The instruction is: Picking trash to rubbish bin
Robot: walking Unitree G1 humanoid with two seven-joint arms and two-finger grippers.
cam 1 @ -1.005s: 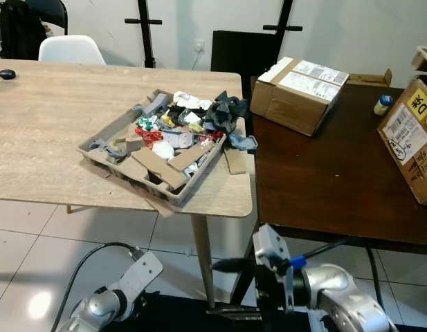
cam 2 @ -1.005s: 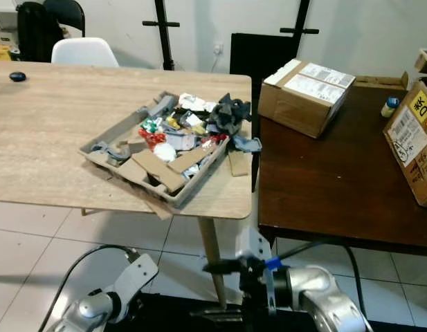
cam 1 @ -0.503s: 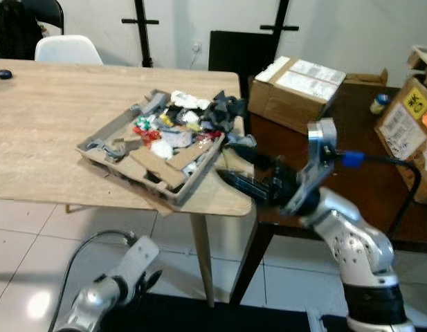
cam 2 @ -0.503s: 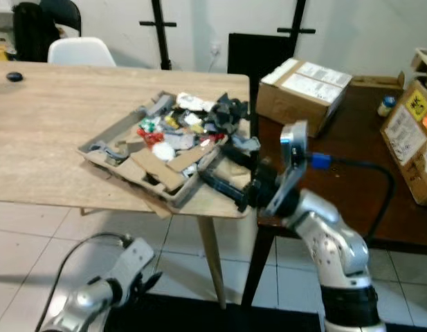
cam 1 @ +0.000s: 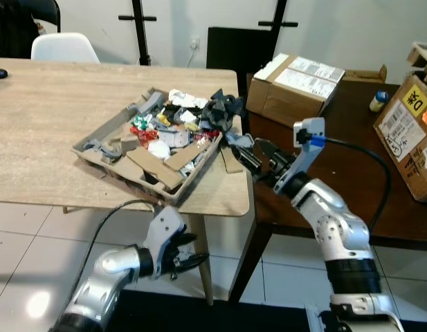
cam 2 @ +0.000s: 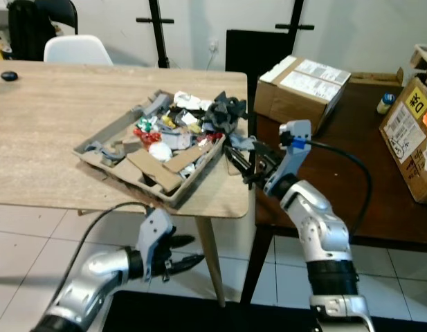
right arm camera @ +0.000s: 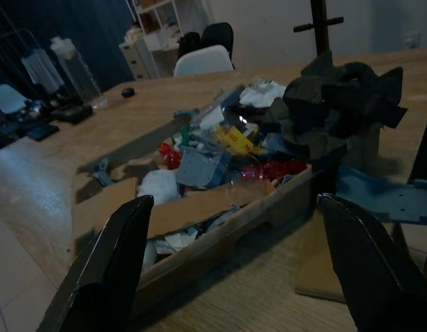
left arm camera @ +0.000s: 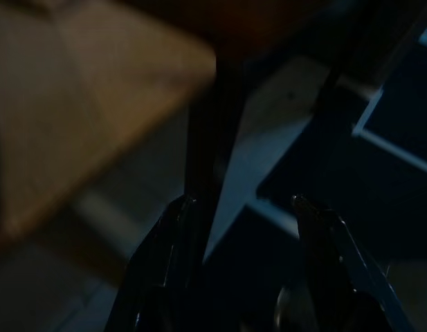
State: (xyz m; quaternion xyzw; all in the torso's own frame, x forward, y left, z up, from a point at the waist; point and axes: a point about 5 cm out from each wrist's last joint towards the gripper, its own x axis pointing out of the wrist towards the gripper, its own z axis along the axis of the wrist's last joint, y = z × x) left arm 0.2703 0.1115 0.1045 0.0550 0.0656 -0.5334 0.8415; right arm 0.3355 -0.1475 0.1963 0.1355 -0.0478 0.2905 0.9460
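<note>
- Reaching over the worktop's corner, the right hand is spreading its fingers wide just beside the cardboard tray.
- Hanging below the worktop's edge, the left hand is holding its fingers open, empty.
- Trash is lying heaped in the tray: cardboard scraps, red wrappers, dark foam.
- Sitting on the pale wooden worktop, the tray is close to its front edge beside a dark table carrying boxes.

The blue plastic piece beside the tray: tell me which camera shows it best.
The right wrist view: the blue plastic piece lies close and large on the wooden table, partly behind one of the open fingers of the right gripper. Both eye views show it small, partly behind those fingers. The left wrist view is dark.
</note>
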